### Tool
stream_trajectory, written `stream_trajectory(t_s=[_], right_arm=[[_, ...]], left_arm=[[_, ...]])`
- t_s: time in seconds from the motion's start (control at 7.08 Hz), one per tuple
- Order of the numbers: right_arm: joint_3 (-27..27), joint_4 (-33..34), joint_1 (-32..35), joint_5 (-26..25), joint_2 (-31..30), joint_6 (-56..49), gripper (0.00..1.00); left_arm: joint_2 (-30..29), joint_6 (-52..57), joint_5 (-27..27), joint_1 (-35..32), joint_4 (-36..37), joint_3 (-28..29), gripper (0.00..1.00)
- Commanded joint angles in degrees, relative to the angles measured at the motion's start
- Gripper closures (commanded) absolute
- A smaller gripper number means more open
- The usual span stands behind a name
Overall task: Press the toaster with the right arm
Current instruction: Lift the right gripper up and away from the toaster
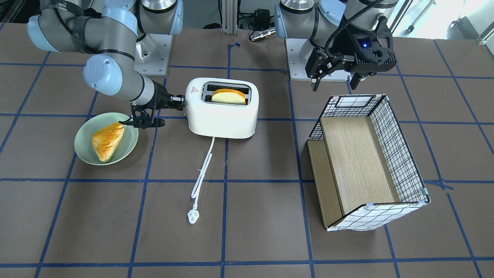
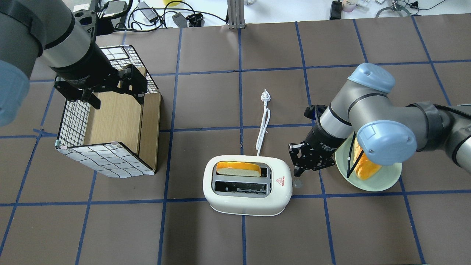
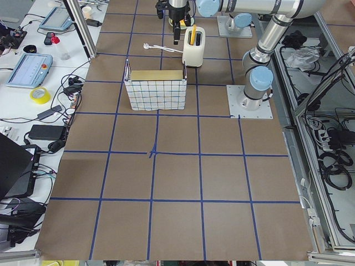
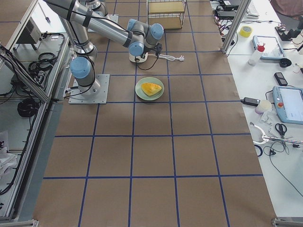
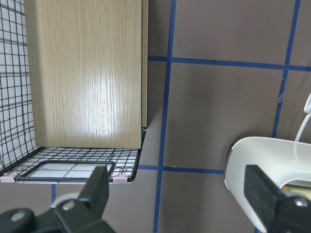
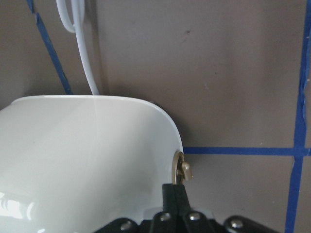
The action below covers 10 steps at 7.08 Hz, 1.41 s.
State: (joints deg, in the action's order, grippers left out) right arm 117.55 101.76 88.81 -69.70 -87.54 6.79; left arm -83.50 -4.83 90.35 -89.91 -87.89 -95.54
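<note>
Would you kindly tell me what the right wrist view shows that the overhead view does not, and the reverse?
Only the right wrist view: the right gripper close up, its fingers together with no gap. Only the overhead view: the bread slice in a slot, the green bowl, the basket, the open left gripper, the plug. Both: the toaster, its white cord, the small knob on its end.

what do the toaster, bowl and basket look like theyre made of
Toaster: likely glossy white plastic; smooth rounded shell with soft highlights. Bowl: pale green, matte, ceramic or plastic, cannot tell which. Basket: black wire grid with white lining, and wood-grain panels inside, perhaps laminate.
</note>
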Motion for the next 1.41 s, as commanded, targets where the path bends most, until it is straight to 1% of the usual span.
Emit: stream_trajectory(t_s=[0.0,0.14,0.42,0.56,0.71,0.85,0.99,1.13,1.27], right_arm=[[-6.25,-1.55,0.05,0.00,-0.87,5.77,0.88],[-9.06,-3.31,0.13,-0.35,-1.84,6.22,0.83],[-15.39,-5.60,0.13,-4.81,-2.55,7.00,0.73],[-18.81,-5.61,0.14,-7.88,-2.81,8.14,0.61],[-21.20,-5.52,0.14,-9.56,-2.72,8.07,0.43],[-22.44,-5.35,0.14,-10.97,-2.72,7.20,0.00],[-23.76,-5.43,0.22,-11.07,-2.64,6.75,0.00],[-25.16,-5.00,0.14,-11.33,-2.37,3.09,0.00],[-27.09,-5.52,0.14,-14.38,-1.94,-0.25,0.00]], left_arm=[[0.00,0.00,0.00,0.00,0.00,0.00,0.00],[0.00,0.00,0.00,0.00,0.00,0.00,0.00],[0.00,0.00,0.00,0.00,0.00,0.09,0.00],[0.00,0.00,0.00,0.00,0.00,0.00,0.00],[0.00,0.00,0.00,0.00,0.00,0.00,0.00],[-0.09,0.00,0.00,0.00,0.00,0.00,0.00],[0.00,0.00,0.00,0.00,0.00,0.00,0.00],[0.00,0.00,0.00,0.00,0.00,0.00,0.00],[0.00,0.00,0.00,0.00,0.00,0.00,0.00]])
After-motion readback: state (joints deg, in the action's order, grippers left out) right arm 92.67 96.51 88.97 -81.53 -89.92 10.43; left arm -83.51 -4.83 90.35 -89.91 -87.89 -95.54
